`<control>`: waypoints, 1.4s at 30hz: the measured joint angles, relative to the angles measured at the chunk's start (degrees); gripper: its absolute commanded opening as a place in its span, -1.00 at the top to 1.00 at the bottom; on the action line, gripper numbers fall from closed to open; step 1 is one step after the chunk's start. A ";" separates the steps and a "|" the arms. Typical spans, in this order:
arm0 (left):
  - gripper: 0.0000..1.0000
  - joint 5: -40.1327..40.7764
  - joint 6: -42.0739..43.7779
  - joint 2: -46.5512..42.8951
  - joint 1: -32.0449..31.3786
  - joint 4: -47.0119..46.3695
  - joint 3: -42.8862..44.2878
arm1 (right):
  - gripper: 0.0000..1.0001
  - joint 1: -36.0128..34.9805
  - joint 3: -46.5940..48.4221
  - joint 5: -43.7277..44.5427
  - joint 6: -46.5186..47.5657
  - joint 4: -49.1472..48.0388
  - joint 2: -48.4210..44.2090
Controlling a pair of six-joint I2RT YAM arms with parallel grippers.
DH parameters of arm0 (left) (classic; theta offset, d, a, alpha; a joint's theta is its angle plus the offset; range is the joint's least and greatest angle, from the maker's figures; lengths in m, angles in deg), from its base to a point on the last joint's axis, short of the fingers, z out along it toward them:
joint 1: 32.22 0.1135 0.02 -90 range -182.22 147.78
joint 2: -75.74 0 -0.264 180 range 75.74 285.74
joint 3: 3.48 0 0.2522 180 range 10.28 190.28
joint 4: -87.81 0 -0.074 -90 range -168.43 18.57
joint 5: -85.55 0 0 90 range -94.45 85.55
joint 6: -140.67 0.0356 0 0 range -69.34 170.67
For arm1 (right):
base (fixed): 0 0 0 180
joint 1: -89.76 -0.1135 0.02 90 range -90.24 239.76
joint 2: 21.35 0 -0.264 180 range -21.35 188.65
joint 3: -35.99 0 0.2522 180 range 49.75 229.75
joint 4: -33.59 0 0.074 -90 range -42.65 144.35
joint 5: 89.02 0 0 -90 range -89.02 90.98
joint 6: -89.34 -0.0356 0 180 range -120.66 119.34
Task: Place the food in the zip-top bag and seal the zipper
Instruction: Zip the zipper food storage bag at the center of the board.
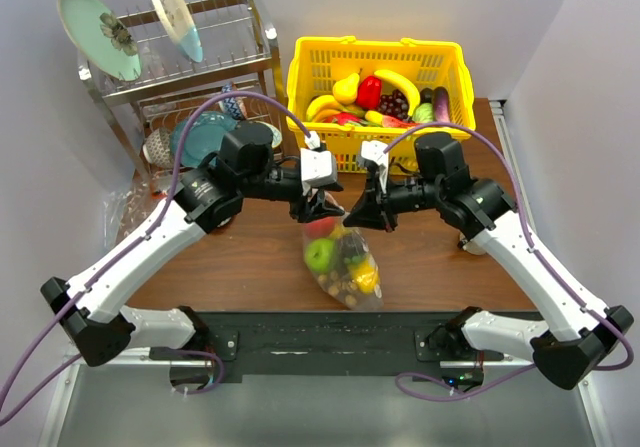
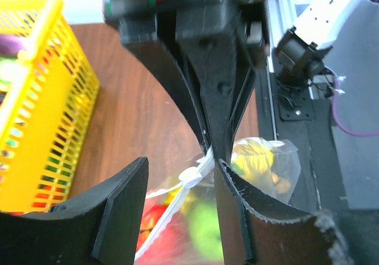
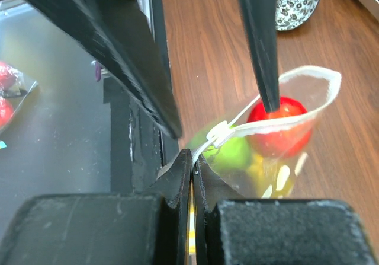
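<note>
Zip-top bag (image 1: 345,267), hanging from the right gripper above the brown table (image 1: 250,257) just in front of the yellow basket (image 1: 380,67) and directly between the two grippers. Through its clear wall show the red round fruit (image 3: 278,128), a green apple (image 1: 320,255) and the tan-brown balls (image 1: 345,289).

The right gripper (image 3: 193,158) is clenched on one end of the zipper (image 3: 260,128), its fingertips pressed together over the white strip. The left gripper (image 2: 180,167) is released: its jaws stand apart, one on each side of the zipper line, just beside the right gripper's tips. One left fingertip hangs over the red fruit at the bag's mouth. Beyond that point the mouth gapes in a loop.
</note>
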 measured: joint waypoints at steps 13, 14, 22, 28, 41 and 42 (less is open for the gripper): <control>0.28 -3.72 0.98 0.96 0.02 1.92 0.28 | 1.00 -0.57 4.57 -0.17 2.89 3.10 0.00; 0.42 -3.87 1.01 0.96 0.02 1.90 0.28 | 1.00 -0.57 4.66 -0.17 2.97 3.13 0.00; 1.00 -4.28 1.38 0.66 0.00 1.68 0.15 | 1.00 -0.66 5.70 0.24 3.32 3.98 0.24; 1.00 -2.91 0.94 -0.52 0.02 0.76 -1.11 | 1.00 -0.98 5.79 3.26 2.82 3.87 0.26; 1.00 1.79 -1.81 -1.97 0.00 -4.74 -4.22 | 1.00 -1.64 3.06 20.68 -2.86 -1.20 -5.51; 1.00 2.03 -2.03 -2.12 0.00 -4.92 -4.39 | 1.00 -1.68 2.93 22.97 -3.48 -1.68 -6.34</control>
